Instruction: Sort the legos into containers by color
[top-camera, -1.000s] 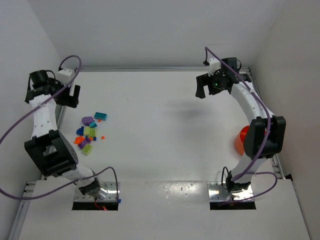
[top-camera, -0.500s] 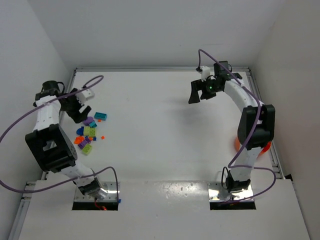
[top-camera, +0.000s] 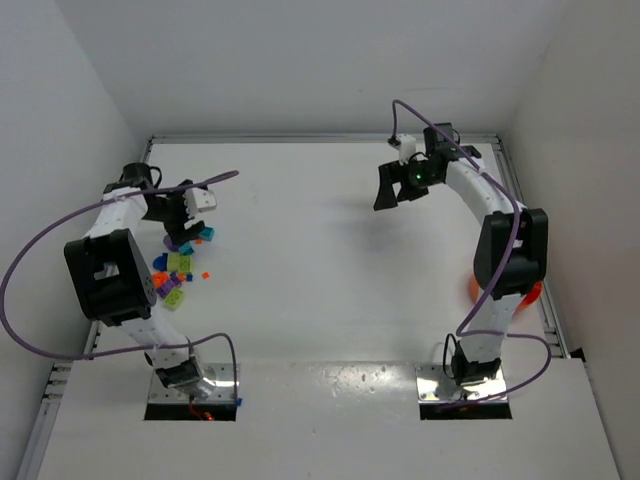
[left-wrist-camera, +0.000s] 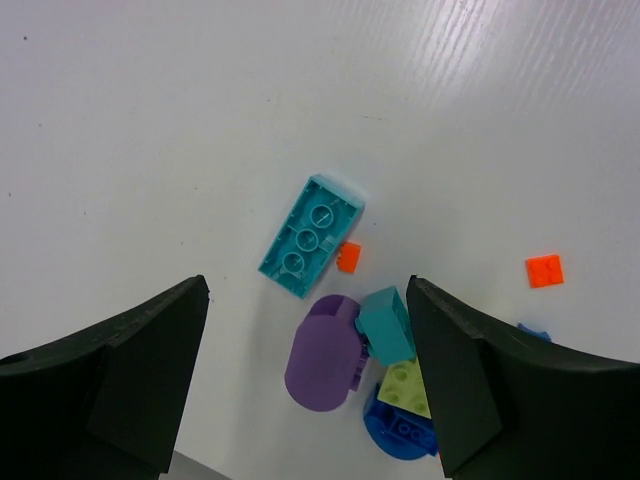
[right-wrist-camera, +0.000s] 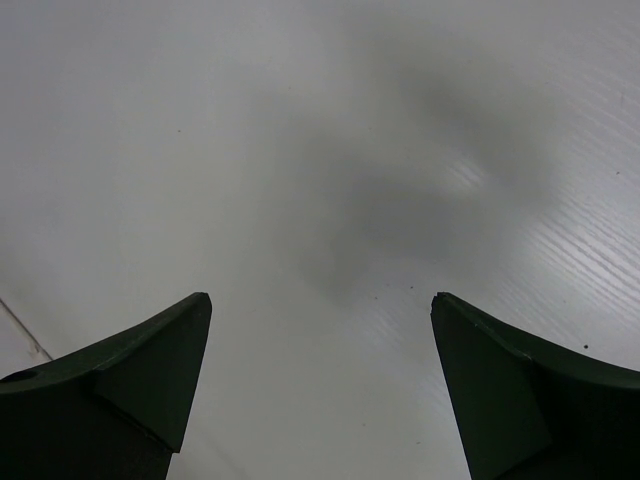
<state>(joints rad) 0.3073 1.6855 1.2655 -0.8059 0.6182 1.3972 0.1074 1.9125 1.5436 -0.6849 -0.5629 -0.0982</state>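
Observation:
The legos (top-camera: 175, 268) lie in a loose pile at the table's left. My left gripper (top-camera: 178, 222) hangs open just above the pile's far end. In the left wrist view my left gripper (left-wrist-camera: 308, 290) holds nothing; a long cyan brick (left-wrist-camera: 310, 237) and a rounded purple brick (left-wrist-camera: 322, 352) lie below the gap. Beside them are a small cyan brick (left-wrist-camera: 388, 325), a lime brick (left-wrist-camera: 408, 385), a blue brick (left-wrist-camera: 395, 430) and two tiny orange bricks (left-wrist-camera: 544, 271). My right gripper (top-camera: 392, 195) is open over bare table at the far right. The orange container (top-camera: 476, 287) is mostly hidden behind the right arm.
White walls close the table at the left, back and right. A purple cable (top-camera: 40, 262) loops out from the left arm and another (top-camera: 430, 120) arcs over the right wrist. The right wrist view holds only white table (right-wrist-camera: 320, 150) between the fingers (right-wrist-camera: 150, 350).
The left arm swung from the back left corner in over the lego pile, its jaws narrowing slightly. The right gripper drifted left and lower, still open.

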